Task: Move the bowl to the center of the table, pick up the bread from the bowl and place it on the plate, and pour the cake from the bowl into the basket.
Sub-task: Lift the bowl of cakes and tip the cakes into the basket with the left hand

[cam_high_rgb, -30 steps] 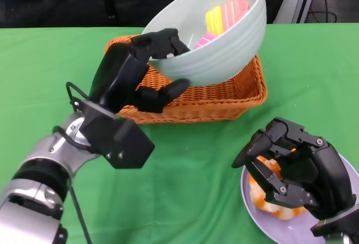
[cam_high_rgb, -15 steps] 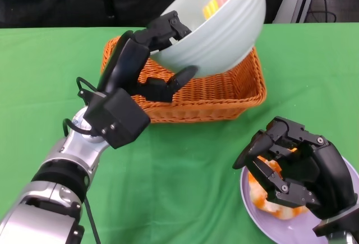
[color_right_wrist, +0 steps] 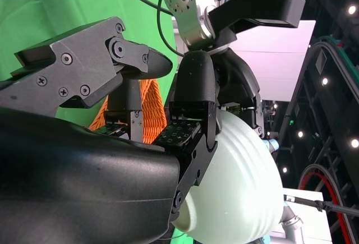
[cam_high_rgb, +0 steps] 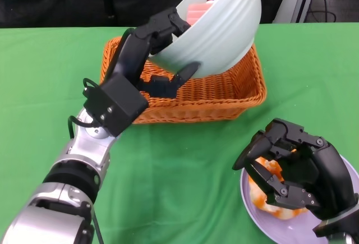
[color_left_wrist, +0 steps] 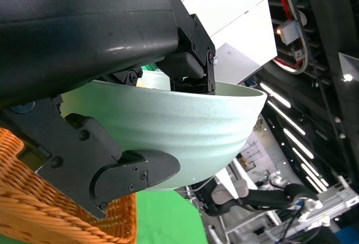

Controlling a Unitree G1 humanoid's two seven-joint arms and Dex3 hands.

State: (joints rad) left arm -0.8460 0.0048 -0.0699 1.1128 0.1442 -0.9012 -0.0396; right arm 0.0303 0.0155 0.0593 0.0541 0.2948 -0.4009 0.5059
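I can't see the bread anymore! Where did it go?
In the head view, the orange-and-white bread lies on the round lilac plate at lower right, under the black right hand.

Head cam looks down on table; wrist cams close behind own hands.
All share bowl [cam_high_rgb: 216, 28]; right wrist seemingly sideways.

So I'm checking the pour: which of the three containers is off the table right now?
The pale green bowl. The left hand holds it tilted above the wicker basket, while basket and purple plate sit on the cloth.
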